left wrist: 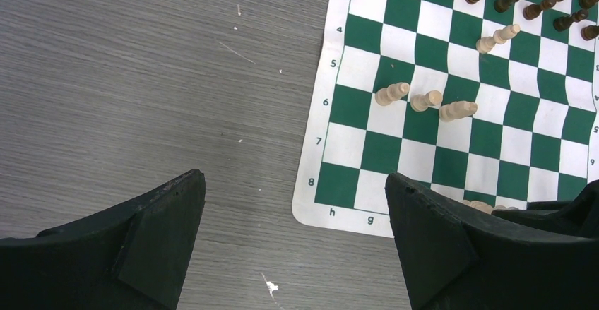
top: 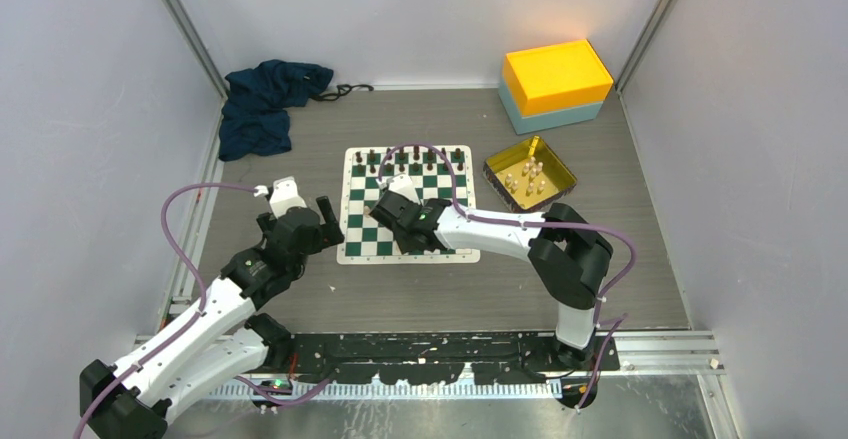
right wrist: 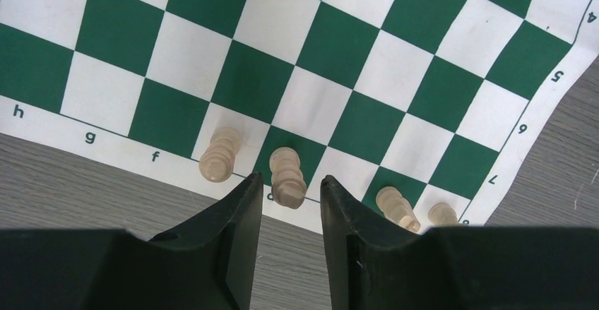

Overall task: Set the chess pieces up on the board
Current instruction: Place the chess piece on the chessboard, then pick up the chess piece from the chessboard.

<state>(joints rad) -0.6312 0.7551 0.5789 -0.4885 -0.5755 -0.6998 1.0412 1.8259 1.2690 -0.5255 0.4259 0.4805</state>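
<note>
Chessboard (top: 358, 199) of green and white squares lying flat on the table (top: 400, 294), with black pieces (top: 410, 159) lined along its far rows. We see the right gripper (right wrist: 289, 181) low over the board's near edge. Its jaws are slightly parted either side of one upright cream piece (right wrist: 286, 163), with thin gaps showing, so it is released rather than clenched. Another stands just left of it, two more just right. Three cream pieces (left wrist: 426, 100) stand in a row nearer the middle. The left gripper (left wrist: 293, 179) hangs spread wide over the table left of the board, holding nothing. A gold tray (top: 555, 157) right of the board holds more cream figures
</note>
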